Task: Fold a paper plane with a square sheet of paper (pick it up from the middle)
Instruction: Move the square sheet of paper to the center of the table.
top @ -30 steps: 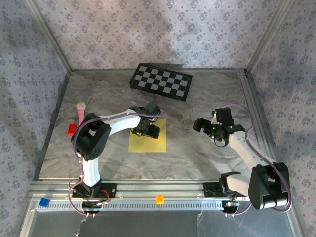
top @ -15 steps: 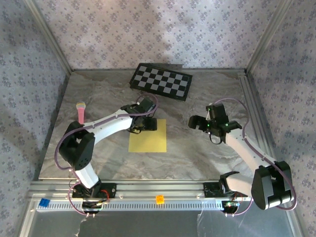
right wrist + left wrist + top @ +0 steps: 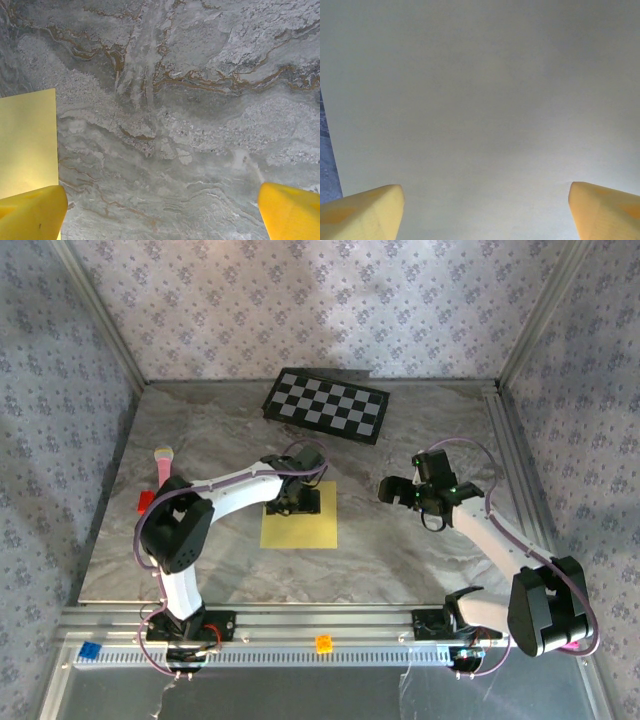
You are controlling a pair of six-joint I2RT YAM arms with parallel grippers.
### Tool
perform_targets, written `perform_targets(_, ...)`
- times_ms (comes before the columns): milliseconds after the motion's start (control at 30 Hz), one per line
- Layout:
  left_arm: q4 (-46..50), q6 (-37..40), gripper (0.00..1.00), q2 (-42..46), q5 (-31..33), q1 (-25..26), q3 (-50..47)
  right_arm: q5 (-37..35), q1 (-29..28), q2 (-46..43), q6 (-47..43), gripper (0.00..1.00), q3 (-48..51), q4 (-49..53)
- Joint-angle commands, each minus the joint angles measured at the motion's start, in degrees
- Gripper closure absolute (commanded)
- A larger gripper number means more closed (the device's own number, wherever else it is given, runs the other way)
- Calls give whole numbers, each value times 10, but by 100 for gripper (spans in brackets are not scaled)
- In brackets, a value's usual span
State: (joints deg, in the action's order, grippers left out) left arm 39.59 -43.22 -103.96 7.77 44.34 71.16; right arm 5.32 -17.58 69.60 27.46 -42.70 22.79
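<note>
The square sheet of paper point(image 3: 300, 528) is yellow and lies flat on the marble table, at its middle. My left gripper point(image 3: 300, 498) hovers over the sheet's far half, open and pointing down. In the left wrist view the paper point(image 3: 480, 100) spreads pale under the open left gripper point(image 3: 482, 215), with nothing between the two yellow fingertips point(image 3: 360, 212). My right gripper point(image 3: 398, 490) stands open to the right of the sheet, apart from it. In the right wrist view the sheet's edge point(image 3: 27, 142) lies at the left, beyond the open right gripper point(image 3: 160, 215). The paper plane is out of view.
A black-and-white checkerboard point(image 3: 326, 406) lies at the back of the table. A pink stick point(image 3: 162, 468) and a red block point(image 3: 146, 502) sit at the left. An orange block point(image 3: 323, 643) and a blue block point(image 3: 90, 650) rest on the front rail.
The left gripper went toward the back of the sheet and came forward again, staying open. The right gripper has moved left, closer to the sheet.
</note>
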Motion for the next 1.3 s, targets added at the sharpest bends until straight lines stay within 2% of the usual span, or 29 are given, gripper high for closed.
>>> perform_targets(0,24,-11,14,-19,5,6,21,3,-5,6,0,0,-4,14)
perform_targets(767,47,3,13,-91,16,18,52,3,-7,16,3,0,7,5)
perform_targets(1267,60,18,12,-43,55,18,73,-23,-8,-2,5,0,-2,12)
